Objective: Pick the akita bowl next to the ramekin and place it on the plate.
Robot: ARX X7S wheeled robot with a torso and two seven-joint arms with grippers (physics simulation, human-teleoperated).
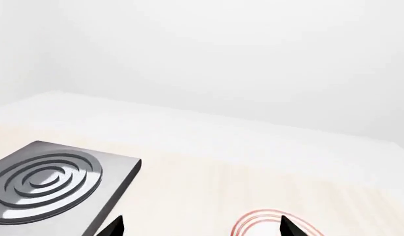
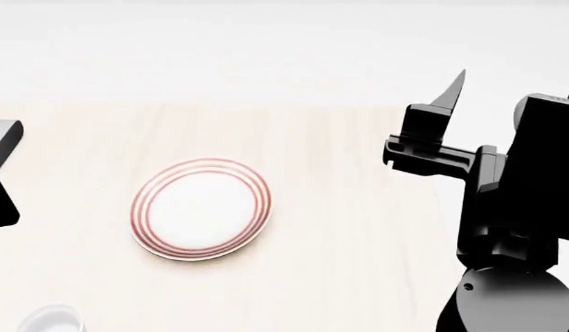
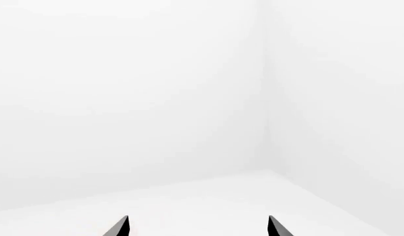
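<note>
The right gripper [image 3: 198,227] stands raised above the table [image 2: 358,228], its two dark fingertips [image 3: 119,227] spread wide apart with nothing between them; its wrist camera looks only at blank white walls and a pale floor. In the head view that arm rises at the right side, one pointed finger [image 2: 453,86] aimed upward. The left gripper [image 1: 200,227] is likewise spread and empty, its tips just showing at the frame edge of its wrist view, with a slice of the plate [image 1: 254,221] between them in the picture and a grey stove burner plate [image 1: 48,182] with concentric rings off to one side. In the head view the plate [image 2: 201,218] lies flat on the light wooden table, left of centre, bare. At the lower left corner a small white round rim, probably the ramekin [image 2: 52,319], is partly cut off. The akita bowl appears in no view.
</note>
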